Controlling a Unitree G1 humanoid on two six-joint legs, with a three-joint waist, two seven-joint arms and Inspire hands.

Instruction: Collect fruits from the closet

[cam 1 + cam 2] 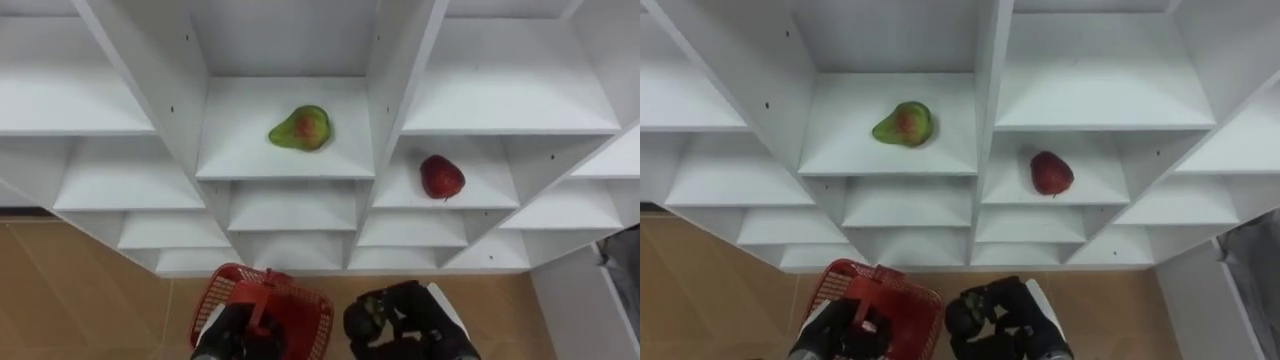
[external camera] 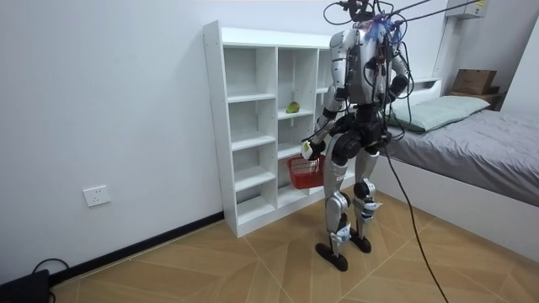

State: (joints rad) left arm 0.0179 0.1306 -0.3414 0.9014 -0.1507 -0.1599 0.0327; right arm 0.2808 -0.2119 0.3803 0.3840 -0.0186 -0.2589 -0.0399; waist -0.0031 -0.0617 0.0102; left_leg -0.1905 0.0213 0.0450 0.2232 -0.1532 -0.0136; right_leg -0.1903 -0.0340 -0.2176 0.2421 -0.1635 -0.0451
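The pear (image 1: 301, 128) lies on a middle shelf (image 1: 240, 150), the red fruit (image 1: 441, 177) 1 shelf lower to its right, both well apart from the hands. The left hand (image 1: 232, 335) curls round the basket (image 1: 305, 312) handle; the right hand (image 1: 400, 320) is curled round a dark round fruit.
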